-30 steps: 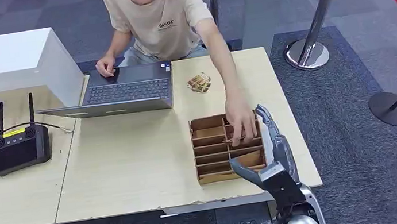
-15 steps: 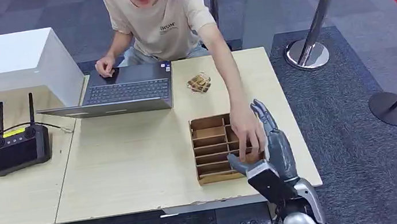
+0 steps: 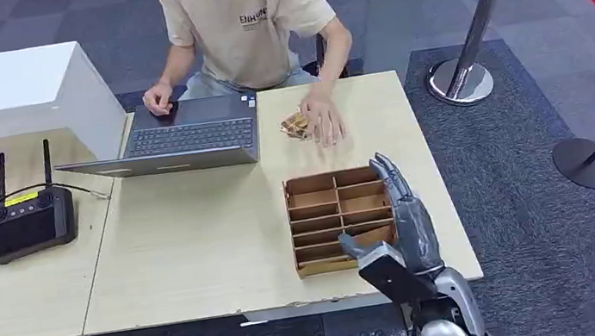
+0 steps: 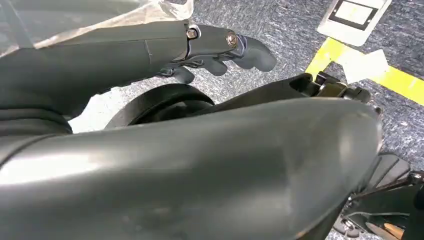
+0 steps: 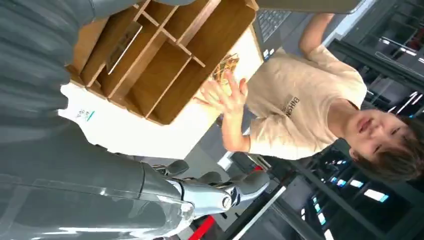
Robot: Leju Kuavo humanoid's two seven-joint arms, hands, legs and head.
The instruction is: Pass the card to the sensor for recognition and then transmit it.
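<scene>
A wooden divider box (image 3: 314,185) lies on the table (image 3: 199,242), near its front right corner. My right hand (image 3: 402,228) lies along the box's right side, fingers stretched out and thumb spread toward the near compartments, holding nothing. A thin card (image 5: 121,47) leans in one compartment of the box (image 5: 170,60) in the right wrist view. A small stack of cards (image 3: 297,124) lies beyond the box, with a person's open hand (image 3: 324,121) just beside it. My left hand (image 4: 215,47) hangs over the floor and holds nothing.
A person in a beige shirt (image 3: 249,22) sits across the table at an open laptop (image 3: 186,137). On the left table are a black controller with two antennas (image 3: 27,221) and a white box (image 3: 15,92). Stanchion bases (image 3: 461,81) stand on the carpet to the right.
The person's hand has drawn back from the divider box to the card stack beyond it. My right hand has shifted slightly left, toward the box.
</scene>
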